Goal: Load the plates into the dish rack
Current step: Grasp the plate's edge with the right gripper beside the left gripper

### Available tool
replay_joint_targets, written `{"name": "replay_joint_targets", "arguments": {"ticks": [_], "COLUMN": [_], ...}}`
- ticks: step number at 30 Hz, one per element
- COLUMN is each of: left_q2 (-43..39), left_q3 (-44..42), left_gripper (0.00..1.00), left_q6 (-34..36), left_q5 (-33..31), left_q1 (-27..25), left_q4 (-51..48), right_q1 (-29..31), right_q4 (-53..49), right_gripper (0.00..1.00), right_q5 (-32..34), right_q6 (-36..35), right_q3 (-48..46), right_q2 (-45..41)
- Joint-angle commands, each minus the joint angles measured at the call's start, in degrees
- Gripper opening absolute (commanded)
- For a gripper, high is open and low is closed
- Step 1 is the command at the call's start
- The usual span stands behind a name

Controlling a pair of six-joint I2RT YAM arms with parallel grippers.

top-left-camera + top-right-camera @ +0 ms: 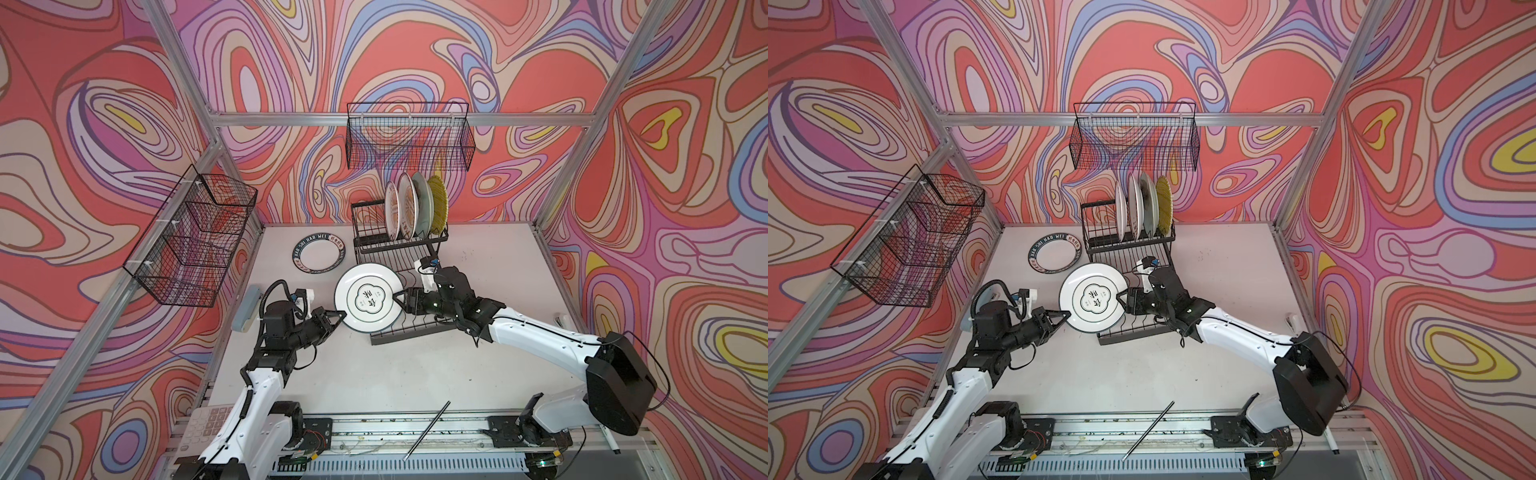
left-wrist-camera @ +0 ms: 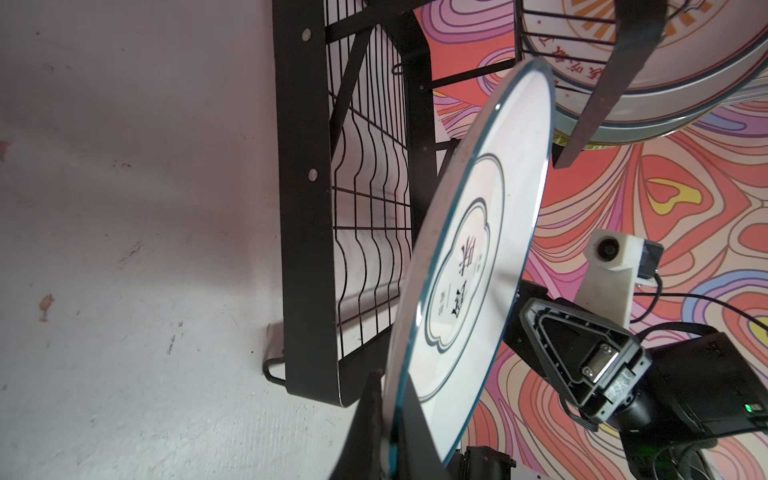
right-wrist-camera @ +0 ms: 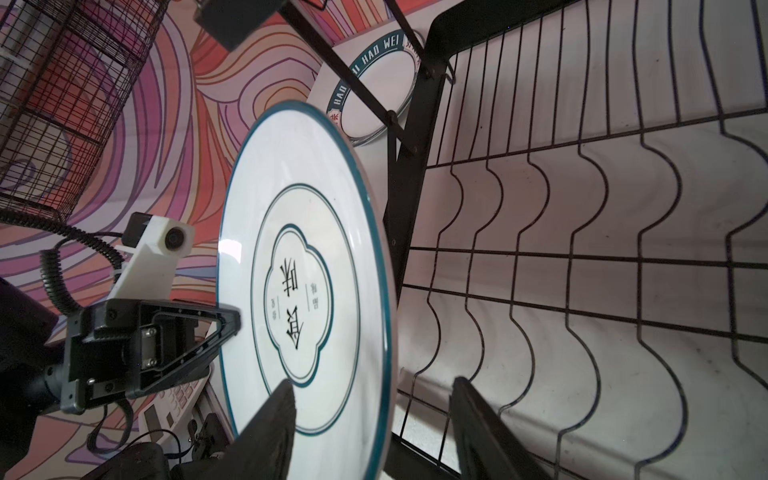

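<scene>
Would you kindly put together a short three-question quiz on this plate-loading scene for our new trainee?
1. True or false: the left gripper is shut on the rim of the dark-ringed plate.
2. How many plates stand in the upper tier of the dish rack?
3. The lettered-rim plate is: A) lying flat on the table; B) standing in the rack; C) leaning against the wall.

Key: 1 true; 2 four; 3 A.
</scene>
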Motion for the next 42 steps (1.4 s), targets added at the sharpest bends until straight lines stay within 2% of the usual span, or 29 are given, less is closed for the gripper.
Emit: {"name": "replay_joint_targets", "arguments": {"ticks": [1,8,25,38,41,42], "left_q2": [-0.3,1.3,2.9,2.4,2.5,2.6], "left_q3": [-0.2,1.7,2.9,3.4,3.9,4.0], "left_gripper": [0.00,0.00,0.00,0.00,0.00,0.04], "left_q6": [-0.6,1.2,3.2,3.6,3.9,3.9], "left_q5": [2.0,2.5,1.6,0.1,-0.2,-0.4], "left_q1": [-0.8,-2.7,-5.2,-5.6,-5.6,-5.6], "left_q4": [4.9,3.2,1.7,0.0,-0.7,-1.0], "right_q1": [-0.3,-0.3,-0.9,-1.1,-1.1,-1.0], "right_q4": [2.2,3.1,4.6,4.4,4.3,4.2], "right_gripper": [0.58,0.52,0.27,0.00,0.00,0.00], "right_q5": [-2.6,-3.6,-5.5,-6.2,-6.3,-6.2], "right_q6": [0.8,1.1,1.7,1.5,1.4,1.4], "right_q3": [0.5,0.7,0.3,0.3,0.2,0.2], "right_q2": [1.0,1.5,1.9,2.0,1.9,1.8]}}
